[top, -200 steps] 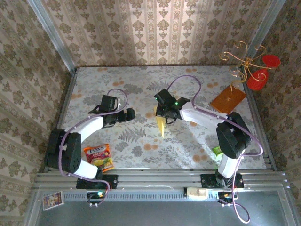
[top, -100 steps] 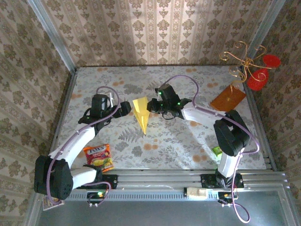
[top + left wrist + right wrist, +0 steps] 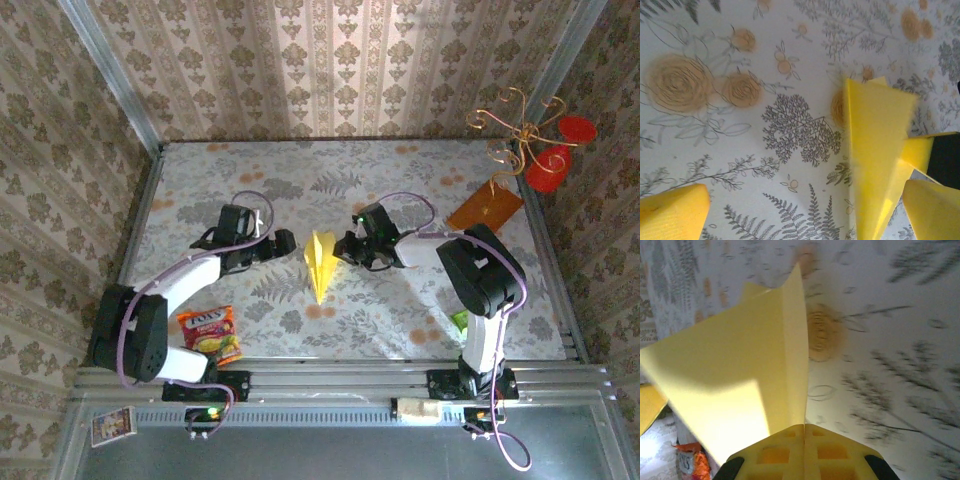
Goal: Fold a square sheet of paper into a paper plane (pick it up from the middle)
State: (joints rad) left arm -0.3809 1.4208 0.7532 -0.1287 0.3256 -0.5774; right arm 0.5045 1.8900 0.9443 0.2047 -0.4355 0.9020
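Paper plane (image 3: 320, 264) looks fully folded, a pointed dart with a centre crease, about midway between the left and right edges of the table (image 3: 420, 310); the right tool (image 3: 342, 250) is clamped on its fold; the left tool (image 3: 286, 241) stands wide apart just beside it; the left tool still has to close before release.

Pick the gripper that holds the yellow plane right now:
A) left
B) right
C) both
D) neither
B: the right gripper is shut on the plane, pinching its fold, while the left gripper stands open next to it.
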